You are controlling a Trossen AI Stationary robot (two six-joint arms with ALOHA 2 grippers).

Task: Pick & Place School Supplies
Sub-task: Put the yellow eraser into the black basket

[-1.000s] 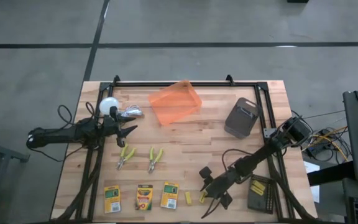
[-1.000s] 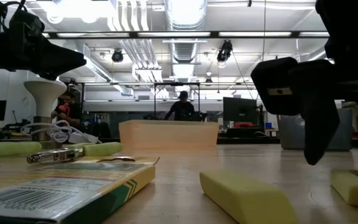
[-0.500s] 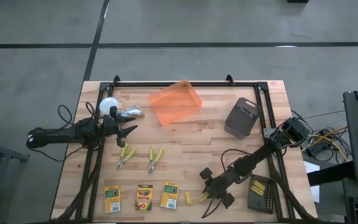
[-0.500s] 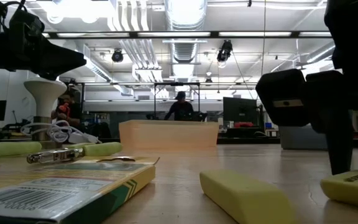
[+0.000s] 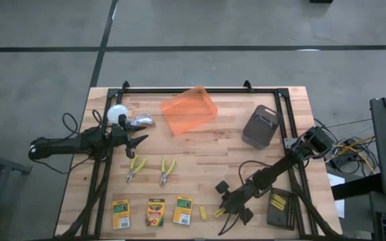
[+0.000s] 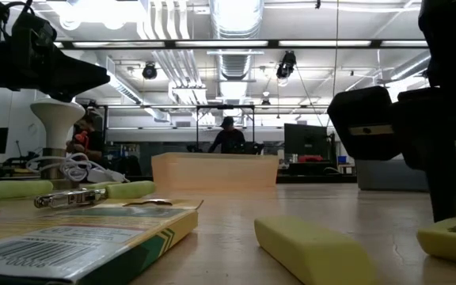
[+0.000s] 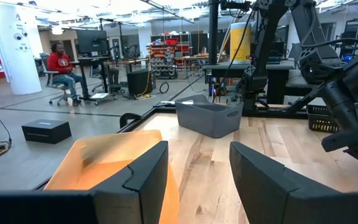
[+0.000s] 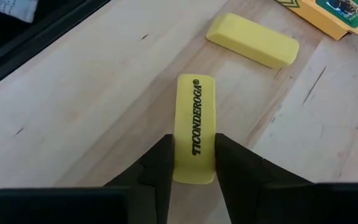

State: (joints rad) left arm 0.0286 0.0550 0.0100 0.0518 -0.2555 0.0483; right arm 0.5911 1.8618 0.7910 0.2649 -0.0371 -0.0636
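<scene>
A yellow eraser [image 8: 194, 129] lying on the counter [image 5: 200, 147] near its front edge is being pinched between the right hand's [image 8: 191, 163] fingers, seemingly in contact. A second eraser [image 8: 253, 40] is lying nearby. The left hand [image 7: 194, 180] is partly open near the orange bin [image 7: 104, 163].

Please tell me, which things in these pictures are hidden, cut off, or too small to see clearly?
- Held yellow block: its near end shows between the right pincer's fingers in the right wrist view; the frame edge cuts it in the low view.
- Crayon boxes: print too small from above; nearest one cropped in the low view.
- Orange bin: inside partly hidden by the left pincer.
- White ball: partly covered by the left arm.
</scene>
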